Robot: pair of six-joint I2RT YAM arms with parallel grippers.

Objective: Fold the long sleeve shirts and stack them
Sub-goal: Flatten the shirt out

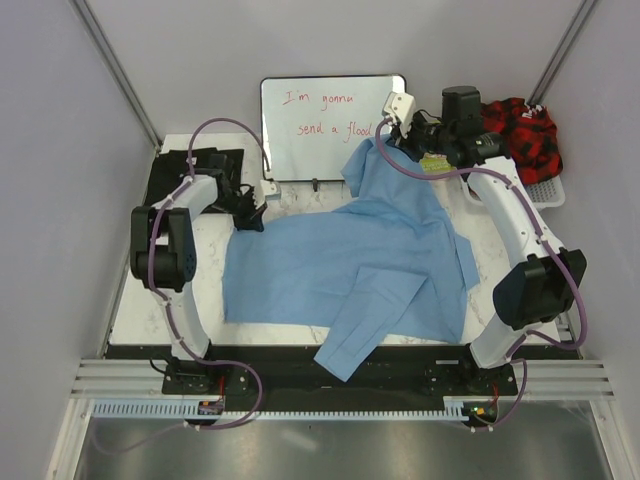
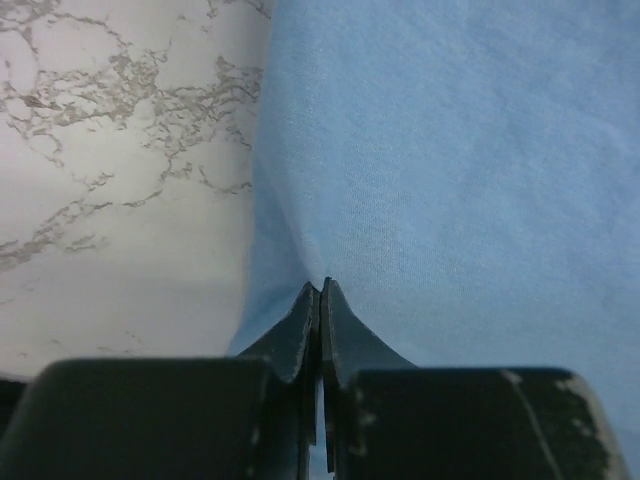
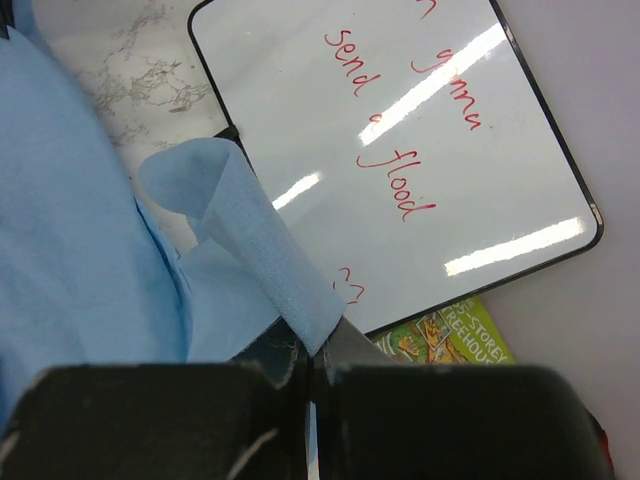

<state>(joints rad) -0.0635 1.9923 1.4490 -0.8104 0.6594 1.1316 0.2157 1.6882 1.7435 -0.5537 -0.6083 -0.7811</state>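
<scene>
Marble table: light blue shirt spread across it, unfolded; folding barely begun, stacking pending.
White basket, far right: red plaid cloth inside.
Left gripper: clenched on shirt's left edge.
Right gripper: pinching shirt's far end beside whiteboard.

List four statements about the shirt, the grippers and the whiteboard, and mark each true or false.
1. The left gripper is shut on the light blue shirt's edge. True.
2. The right gripper is open. False: it is shut on a fold of the shirt.
3. The whiteboard bears red writing. True.
4. The shirt is folded neatly. False: it lies spread out, one sleeve over the table's near edge.
</scene>
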